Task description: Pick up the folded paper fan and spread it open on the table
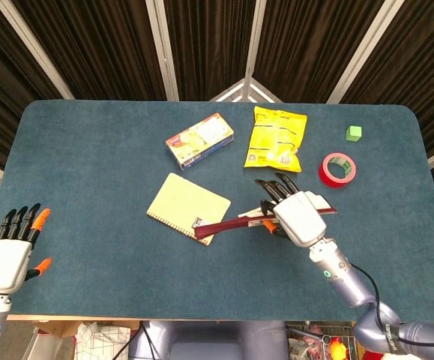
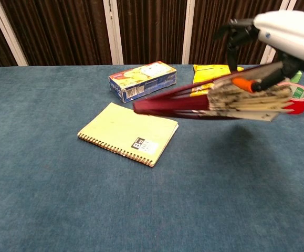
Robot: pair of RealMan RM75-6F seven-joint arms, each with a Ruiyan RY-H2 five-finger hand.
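Note:
My right hand (image 1: pixel 295 214) (image 2: pixel 278 32) holds the folded paper fan (image 2: pixel 209 100) well above the table, gripping it near its wide paper end. The fan's dark red ribs (image 1: pixel 220 225) point left, out over the edge of the yellow notebook (image 1: pixel 187 208). Its paper leaves are bunched together, only slightly parted at the right end. My left hand (image 1: pixel 10 251) hovers at the table's front left corner, holding nothing, its fingers apart and pointing level towards the back.
A yellow spiral notebook (image 2: pixel 128 132) lies mid-table. Behind it are a blue and yellow box (image 1: pixel 199 140) and a yellow snack bag (image 1: pixel 276 138). A red tape roll (image 1: pixel 337 169) and a small green cube (image 1: pixel 354 133) sit at the right.

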